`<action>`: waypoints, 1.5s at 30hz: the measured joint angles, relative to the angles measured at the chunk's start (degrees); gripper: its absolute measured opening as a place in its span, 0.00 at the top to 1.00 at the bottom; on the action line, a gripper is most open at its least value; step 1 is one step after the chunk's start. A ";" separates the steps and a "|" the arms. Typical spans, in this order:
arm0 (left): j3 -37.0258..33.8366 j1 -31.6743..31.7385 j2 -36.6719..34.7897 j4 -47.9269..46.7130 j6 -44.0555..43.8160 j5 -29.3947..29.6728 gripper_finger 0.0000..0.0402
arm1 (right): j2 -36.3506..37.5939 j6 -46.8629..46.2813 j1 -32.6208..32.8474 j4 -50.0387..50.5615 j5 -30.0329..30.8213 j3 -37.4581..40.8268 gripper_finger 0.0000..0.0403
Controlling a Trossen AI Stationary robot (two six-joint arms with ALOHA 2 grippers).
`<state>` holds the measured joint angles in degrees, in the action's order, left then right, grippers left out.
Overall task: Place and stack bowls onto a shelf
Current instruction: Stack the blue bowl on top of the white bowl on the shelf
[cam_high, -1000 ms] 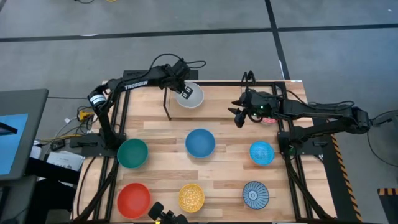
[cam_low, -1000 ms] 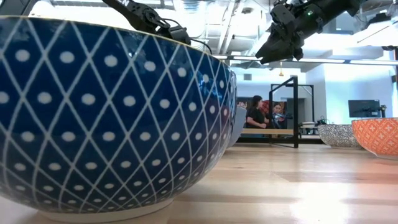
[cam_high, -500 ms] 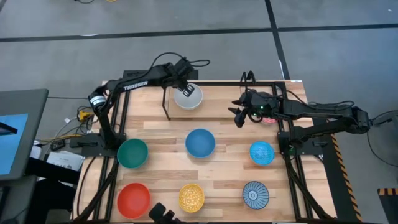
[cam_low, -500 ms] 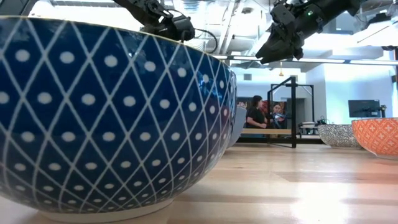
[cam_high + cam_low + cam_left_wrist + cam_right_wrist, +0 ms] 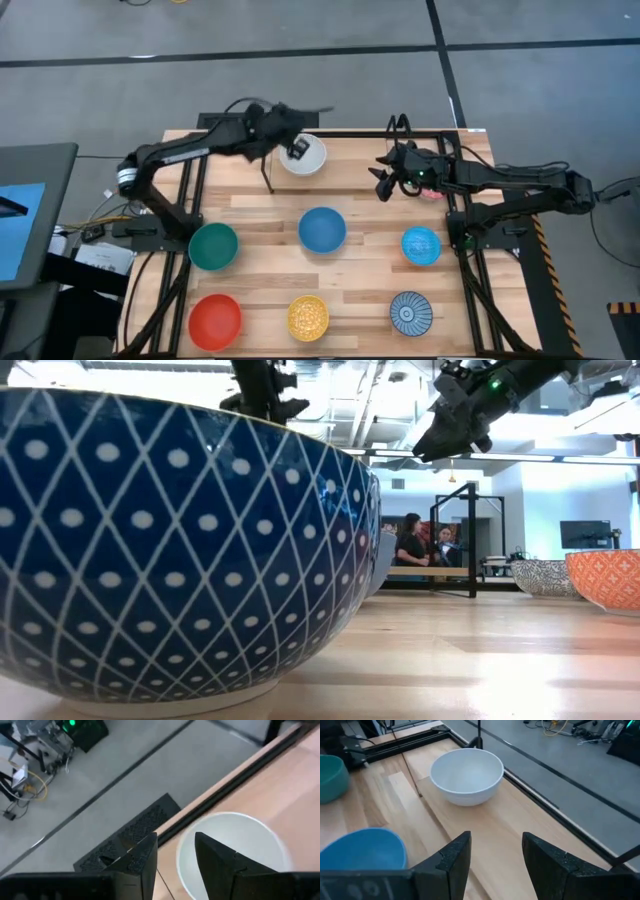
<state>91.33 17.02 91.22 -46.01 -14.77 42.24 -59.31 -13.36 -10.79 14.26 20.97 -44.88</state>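
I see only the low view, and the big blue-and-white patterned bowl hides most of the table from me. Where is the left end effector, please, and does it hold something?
Observer: In the high view, the left end effector is near the table's back edge, over the plain white round bowl.
Operator: Is it closed on that bowl?
Observer: No. The left wrist view shows its fingers apart, with the bowl's rim showing between them.
Operator: And the right one?
Observer: In the right wrist view, the right end effector is open and empty. It faces the white bowl, and the plain blue round bowl lies closer to it.
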 joint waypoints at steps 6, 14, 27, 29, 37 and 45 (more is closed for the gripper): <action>-10.80 -13.58 -8.27 0.37 -9.67 8.13 0.71 | 0.00 -0.16 2.99 -0.79 -0.02 0.00 0.50; -23.80 -28.75 -17.28 0.22 -21.47 11.06 0.71 | -0.88 -2.45 4.29 -4.18 -4.99 -0.12 0.50; -37.81 -38.96 -26.12 -2.55 -40.41 8.10 0.71 | -15.61 -12.40 4.68 -6.70 -14.68 -2.63 0.50; -38.08 -39.04 -25.87 -2.00 -40.06 9.04 0.71 | -18.71 -13.80 4.89 -5.58 -15.33 -4.13 0.50; -38.14 -39.02 -21.52 0.16 -39.82 11.08 0.71 | -30.19 -16.38 5.82 -0.87 -17.51 -9.59 0.50; -38.14 -38.31 -15.03 4.07 -38.76 10.81 0.71 | -36.92 -15.20 7.78 -1.02 -19.58 -11.99 0.50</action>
<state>53.19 -21.29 76.20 -41.94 -53.53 53.05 -96.23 -28.56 -3.01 13.24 1.39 -56.88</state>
